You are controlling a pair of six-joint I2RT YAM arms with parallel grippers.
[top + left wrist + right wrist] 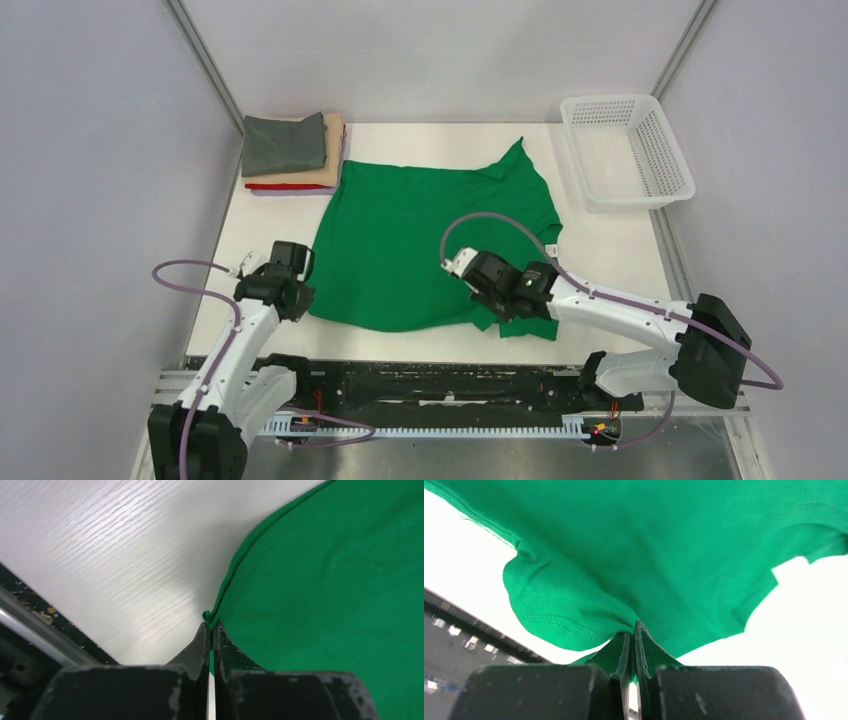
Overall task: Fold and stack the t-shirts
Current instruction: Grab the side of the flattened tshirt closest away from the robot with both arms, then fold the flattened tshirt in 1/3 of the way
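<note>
A bright green t-shirt (420, 230) lies spread over the middle of the white table, with a small white label (551, 250) at its right edge. My left gripper (303, 296) is shut on the shirt's near left hem corner; in the left wrist view the jaws (210, 628) pinch the green hem (220, 600) low over the table. My right gripper (492, 298) is shut on the near right part of the shirt; in the right wrist view the jaws (632, 630) hold a bunched fold of green cloth (569, 605) lifted off the table.
A stack of folded shirts sits at the back left: grey (283, 143) on top, tan (333, 168) under it, then red (285, 186), lavender at the bottom. A white mesh basket (672, 160) stands at the back right. Grey walls enclose the table. The black rail (430, 380) runs along the near edge.
</note>
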